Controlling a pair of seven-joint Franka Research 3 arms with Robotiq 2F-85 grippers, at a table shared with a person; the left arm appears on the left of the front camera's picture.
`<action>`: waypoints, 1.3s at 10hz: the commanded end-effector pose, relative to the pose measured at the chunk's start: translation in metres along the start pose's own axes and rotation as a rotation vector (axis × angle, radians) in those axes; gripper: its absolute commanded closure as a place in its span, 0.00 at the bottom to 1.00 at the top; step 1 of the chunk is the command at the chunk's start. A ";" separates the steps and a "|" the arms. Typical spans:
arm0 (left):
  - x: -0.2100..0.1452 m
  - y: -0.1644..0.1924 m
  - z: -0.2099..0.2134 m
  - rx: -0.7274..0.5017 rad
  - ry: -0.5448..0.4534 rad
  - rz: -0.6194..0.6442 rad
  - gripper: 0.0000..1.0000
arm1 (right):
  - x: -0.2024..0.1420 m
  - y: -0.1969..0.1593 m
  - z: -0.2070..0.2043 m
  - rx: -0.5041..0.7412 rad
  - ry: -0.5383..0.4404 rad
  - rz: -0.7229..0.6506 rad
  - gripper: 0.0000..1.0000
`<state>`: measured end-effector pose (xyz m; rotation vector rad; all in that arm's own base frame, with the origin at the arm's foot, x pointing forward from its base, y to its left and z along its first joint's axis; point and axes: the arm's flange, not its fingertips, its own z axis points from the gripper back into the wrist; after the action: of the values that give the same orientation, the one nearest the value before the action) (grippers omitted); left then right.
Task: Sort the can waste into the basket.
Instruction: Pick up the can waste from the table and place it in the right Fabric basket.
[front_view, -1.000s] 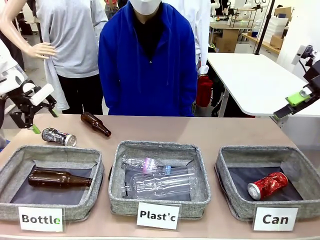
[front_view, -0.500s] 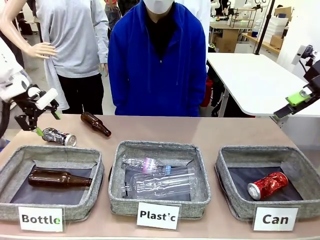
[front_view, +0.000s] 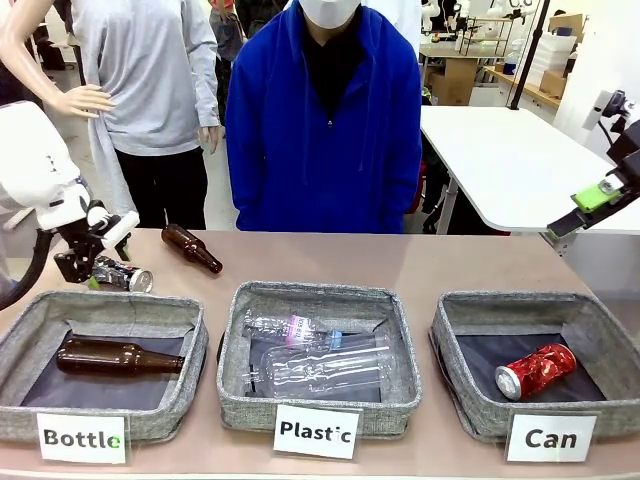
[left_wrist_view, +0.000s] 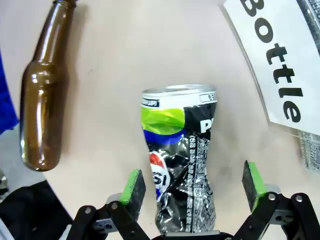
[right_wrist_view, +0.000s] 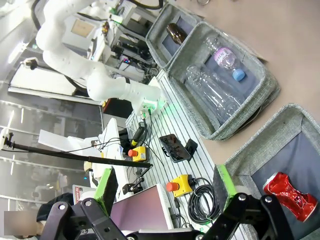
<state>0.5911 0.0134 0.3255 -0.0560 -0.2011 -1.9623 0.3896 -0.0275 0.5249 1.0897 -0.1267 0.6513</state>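
My left pincer (left_wrist_view: 192, 182) stands wide open and holds nothing. Its green pads (left_wrist_view: 132, 186) flank the crumpled lower end of the silver can (left_wrist_view: 182, 150), with a gap on each side, so neither pad touches it. In the wrist camera the can runs away from me toward 12 o'clock, round rim farthest. A brown bottle (left_wrist_view: 42, 100) lies at 10 o'clock, near the can but apart from it. The label of the Bottle bin (left_wrist_view: 272, 60) sits at 2 o'clock, close to the outer side of one finger. I cannot tell how high the pads hang above the table (front_view: 420, 262).

From the front, the Can basket (front_view: 470, 420) is at the table's 4 o'clock, well apart from this can, and the red can (front_view: 536, 371) already lies in it. My right pincer (front_view: 585, 205) is also wide open and empty, parked high at 3 o'clock.

My worries from here:
- The creased metal gives the pads no flat faces, so on closing the can may twist or squirt toward 12 o'clock.
- If I close too high, I catch only the crown and it rolls toward the bottle.
- The finger on the bin side could snag the fabric wall.
- The thin can may crush further and slacken the grip.
- The carry passes over the two other bins, so a weak hold would drop it into the wrong one.
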 end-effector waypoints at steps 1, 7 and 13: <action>0.006 0.009 -0.001 -0.053 0.061 0.001 0.00 | -0.001 0.001 0.004 -0.002 0.011 0.012 0.00; 0.006 0.016 -0.003 -0.052 0.059 0.040 1.00 | -0.001 0.001 0.004 -0.002 0.011 0.012 0.00; -0.003 0.012 0.006 -0.034 0.014 0.079 1.00 | -0.001 0.001 0.004 -0.002 0.011 0.012 0.00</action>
<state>0.6014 0.0137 0.3268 -0.0401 -0.1340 -1.9038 0.3896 -0.0275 0.5249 1.0897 -0.1267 0.6513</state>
